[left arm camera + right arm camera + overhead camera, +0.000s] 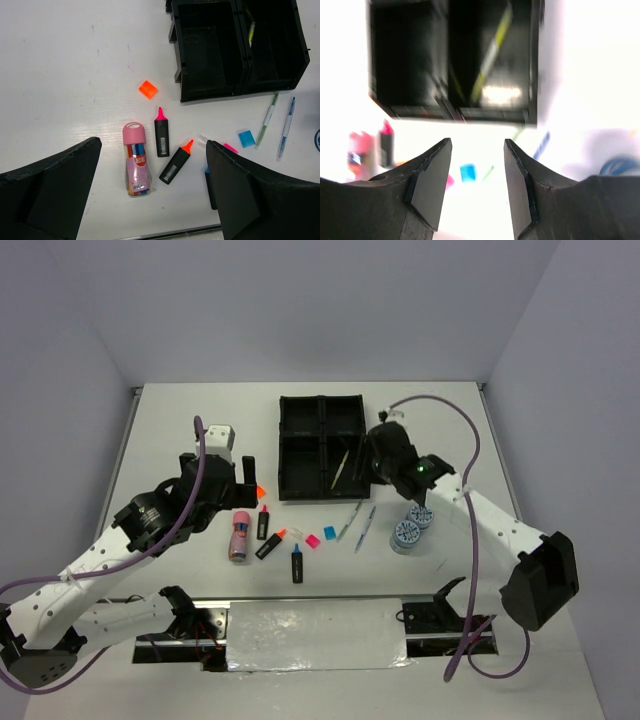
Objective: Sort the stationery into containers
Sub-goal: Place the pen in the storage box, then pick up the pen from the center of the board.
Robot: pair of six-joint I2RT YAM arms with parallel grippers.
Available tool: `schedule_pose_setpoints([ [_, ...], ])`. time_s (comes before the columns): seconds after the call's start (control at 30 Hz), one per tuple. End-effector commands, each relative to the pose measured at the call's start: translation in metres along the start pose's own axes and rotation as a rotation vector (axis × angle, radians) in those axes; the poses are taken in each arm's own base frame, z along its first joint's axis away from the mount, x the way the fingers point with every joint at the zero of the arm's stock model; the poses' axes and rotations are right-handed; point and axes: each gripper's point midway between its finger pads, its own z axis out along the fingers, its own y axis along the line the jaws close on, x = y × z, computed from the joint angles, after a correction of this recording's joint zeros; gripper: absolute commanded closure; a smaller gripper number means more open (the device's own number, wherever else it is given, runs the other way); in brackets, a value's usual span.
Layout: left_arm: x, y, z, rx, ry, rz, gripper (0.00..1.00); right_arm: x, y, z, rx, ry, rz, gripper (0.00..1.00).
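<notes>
Right tool gapes empty beside the tray; left tool spread wide.

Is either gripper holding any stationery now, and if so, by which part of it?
Nothing is held. The black left gripper and the black right gripper both stand open, with nothing between their jaws.

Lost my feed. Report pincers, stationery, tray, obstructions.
Left pincer open, empty, above highlighters. Right pincer open, empty, by tray. One pen in tray; rest loose on table. No obstruction seen.
</notes>
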Motion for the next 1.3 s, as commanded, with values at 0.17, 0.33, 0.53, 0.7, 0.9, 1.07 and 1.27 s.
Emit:
schedule_pose_setpoints([
  [0.17,-0.007,0.001,-0.001,-0.009,-0.023,-0.025,0.01,0.103,-0.040,0.019,0.172,0.156,0.036,0.46],
  [0.33,-0.002,-0.001,0.002,-0.003,-0.002,-0.008,0.01,0.130,-0.041,0.033,0.215,0.182,0.058,0.47],
  [0.53,-0.002,-0.004,0.001,0.017,0.000,0.001,0.01,0.153,-0.057,0.047,0.287,0.211,0.077,0.50],
  [0.7,0.000,-0.006,0.001,0.031,0.006,0.011,0.01,0.166,-0.067,0.048,0.317,0.228,0.093,0.51],
  [0.9,-0.001,-0.006,-0.001,0.038,0.002,0.010,0.01,0.180,-0.078,0.053,0.363,0.258,0.086,0.60],
  [1.07,-0.002,-0.007,-0.001,0.044,-0.005,0.004,0.01,0.194,-0.085,0.056,0.390,0.281,0.108,0.75],
  [1.27,0.002,-0.015,0.003,0.062,0.019,-0.023,0.01,0.179,-0.080,0.046,0.361,0.229,0.141,1.00],
])
